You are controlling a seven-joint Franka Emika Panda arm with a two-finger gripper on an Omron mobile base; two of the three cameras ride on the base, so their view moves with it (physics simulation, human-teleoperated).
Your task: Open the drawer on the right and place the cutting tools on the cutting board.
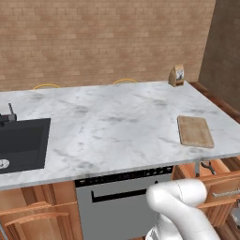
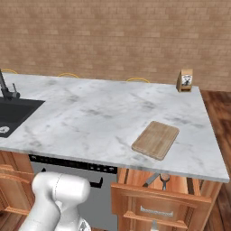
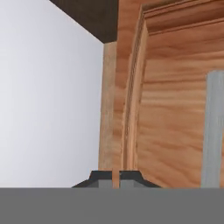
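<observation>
The drawer [image 1: 219,186] [image 2: 159,201] under the counter's right end stands pulled out, its silver bar handle [image 2: 155,211] facing me. Inside it lie small dark grey cutting tools [image 1: 209,166] [image 2: 163,179], one with a round head. The tan cutting board [image 1: 195,131] [image 2: 156,139] lies flat and bare on the marble just above the drawer. In the hand view my gripper [image 3: 116,179] is shut, with nothing held. Its tips sit close against a wooden front [image 3: 170,109], beside a grey bar [image 3: 213,131].
A marble counter [image 1: 117,117] spans the view, with a dark sink [image 1: 23,143] [image 2: 11,113] at the left. A small brown paper bag [image 1: 176,75] [image 2: 185,80] stands at the far right corner. The grey dishwasher front [image 1: 122,201] [image 2: 76,173] is left of the drawer.
</observation>
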